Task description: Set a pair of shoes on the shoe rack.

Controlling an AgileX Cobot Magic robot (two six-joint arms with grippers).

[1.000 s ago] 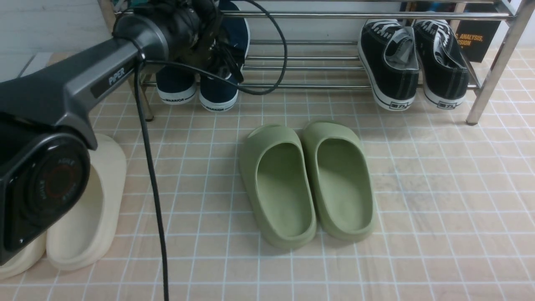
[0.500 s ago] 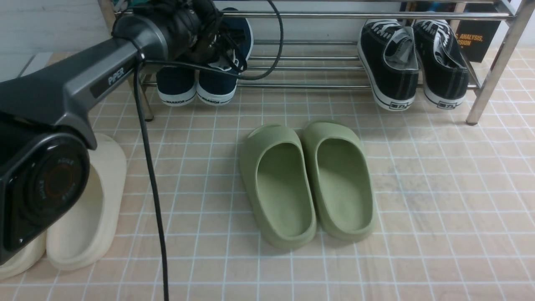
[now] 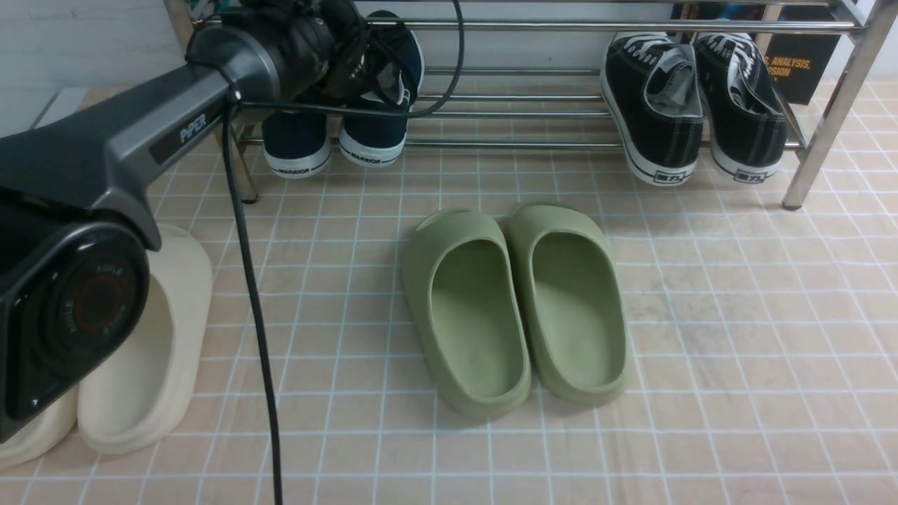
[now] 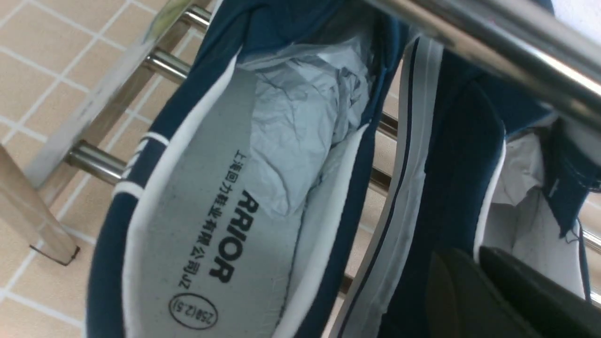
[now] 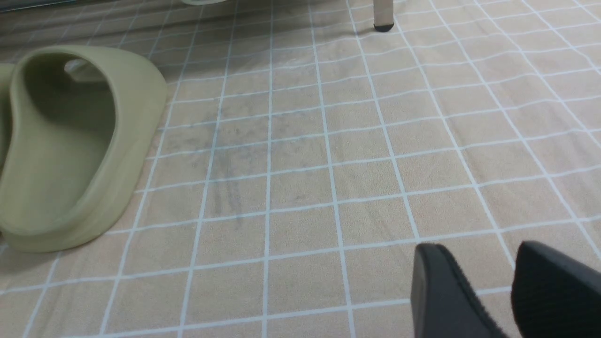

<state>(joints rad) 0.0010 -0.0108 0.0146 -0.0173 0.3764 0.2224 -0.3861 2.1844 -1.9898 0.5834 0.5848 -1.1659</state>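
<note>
Left wrist view: tool [image 4: 474, 267] clamps navy shoe [image 4: 458, 164]

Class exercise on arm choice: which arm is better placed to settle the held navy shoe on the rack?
Left. The left jaws grip the navy shoe at the rack; the right jaws hang open over floor.

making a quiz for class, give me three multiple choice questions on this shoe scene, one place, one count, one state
1. The green slides lie: A on the floor before the rack; B in a box; C on a chair.
2. Black sneakers on the rack: A one; B three; C two.
3. The right end effector is: A shut on a slide; B open, empty; C shut on a sneaker.
Answers: A, they rest on the floor; C, two heels show side by side; B, its jaws stand apart over bare floor.
</note>
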